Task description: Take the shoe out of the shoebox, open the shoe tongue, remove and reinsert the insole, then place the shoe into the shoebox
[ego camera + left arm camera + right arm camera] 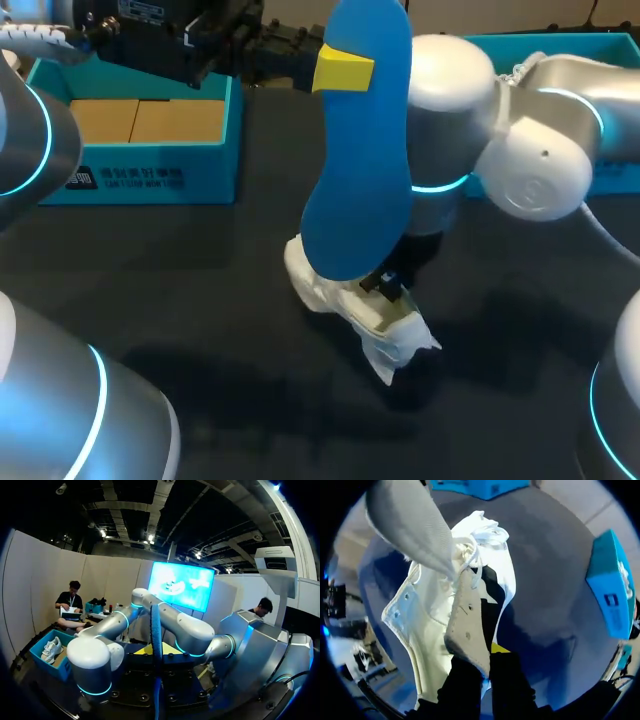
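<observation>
Shoe (335, 297) pinched at collar btwn R fingers (463, 685); L fingers (343, 70) pinch insole (365, 170) above it.

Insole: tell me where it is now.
Head view, middle: the blue insole stands upright, top in the left end effector, bottom in the air well above the shoe.

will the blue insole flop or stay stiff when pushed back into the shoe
Probably bendy, not limp: the insole stands tall over the shoe, curving gently, held only near its top by the left gripper. Looks thin edge-on, so likely light; it may buckle if pushed.
</observation>
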`<state>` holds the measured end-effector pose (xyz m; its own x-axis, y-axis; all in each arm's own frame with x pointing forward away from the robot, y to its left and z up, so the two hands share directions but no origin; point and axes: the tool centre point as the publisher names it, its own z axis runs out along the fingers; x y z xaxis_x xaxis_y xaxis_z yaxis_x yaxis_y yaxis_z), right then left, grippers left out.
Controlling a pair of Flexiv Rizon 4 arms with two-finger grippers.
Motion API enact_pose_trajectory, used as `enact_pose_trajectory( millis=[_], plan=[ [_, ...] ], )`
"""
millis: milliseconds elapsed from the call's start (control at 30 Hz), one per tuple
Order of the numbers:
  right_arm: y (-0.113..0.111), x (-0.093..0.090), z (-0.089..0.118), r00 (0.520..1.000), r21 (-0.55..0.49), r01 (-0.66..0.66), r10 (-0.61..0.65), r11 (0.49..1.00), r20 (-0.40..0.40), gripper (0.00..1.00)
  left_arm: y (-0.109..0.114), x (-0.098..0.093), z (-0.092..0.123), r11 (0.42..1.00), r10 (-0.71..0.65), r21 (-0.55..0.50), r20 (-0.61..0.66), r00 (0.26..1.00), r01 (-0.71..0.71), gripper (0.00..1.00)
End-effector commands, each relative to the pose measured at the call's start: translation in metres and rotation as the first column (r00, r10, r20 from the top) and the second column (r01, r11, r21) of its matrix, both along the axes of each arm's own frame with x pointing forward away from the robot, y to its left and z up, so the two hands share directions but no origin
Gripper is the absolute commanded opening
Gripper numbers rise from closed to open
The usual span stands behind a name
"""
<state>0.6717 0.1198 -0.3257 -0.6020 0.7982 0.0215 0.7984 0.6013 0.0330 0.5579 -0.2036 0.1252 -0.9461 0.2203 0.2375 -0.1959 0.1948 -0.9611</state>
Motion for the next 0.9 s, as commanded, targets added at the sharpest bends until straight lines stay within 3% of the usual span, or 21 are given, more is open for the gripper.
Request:
enact_pose_trajectory(
  millis=[33,200,367,633,900],
  plan=[
    [-0.014,-0.018,0.008,0.92,0.093,0.363,-0.373,0.927,0.123,0.0,-0.001,0.0,-0.001,1.0,-0.001,0.0,0.0,1.0,0.001,0.0],
    [-0.012,-0.026,0.014,0.863,0.104,0.479,-0.489,0.872,0.129,0.0,-0.001,0.0,-0.001,1.0,-0.001,0.0,0.0,1.0,0.001,0.0],
    [-0.003,-0.025,0.006,0.816,0.13,0.552,-0.566,0.823,0.116,0.0,-0.001,0.0,-0.001,1.0,-0.001,0.0,0.0,1.0,0.001,0.0],
    [0.005,-0.021,-0.006,0.788,0.103,0.6,-0.608,0.793,0.095,0.0,-0.001,0.0,-0.001,1.0,-0.001,0.0,0.0,1.0,0.001,0.0],
    [0.01,-0.021,-0.017,0.805,0.107,0.582,-0.59,0.806,0.066,0.0,-0.001,0.0,-0.001,1.0,-0.001,0.0,0.0,1.0,0.001,0.0]
  ],
)
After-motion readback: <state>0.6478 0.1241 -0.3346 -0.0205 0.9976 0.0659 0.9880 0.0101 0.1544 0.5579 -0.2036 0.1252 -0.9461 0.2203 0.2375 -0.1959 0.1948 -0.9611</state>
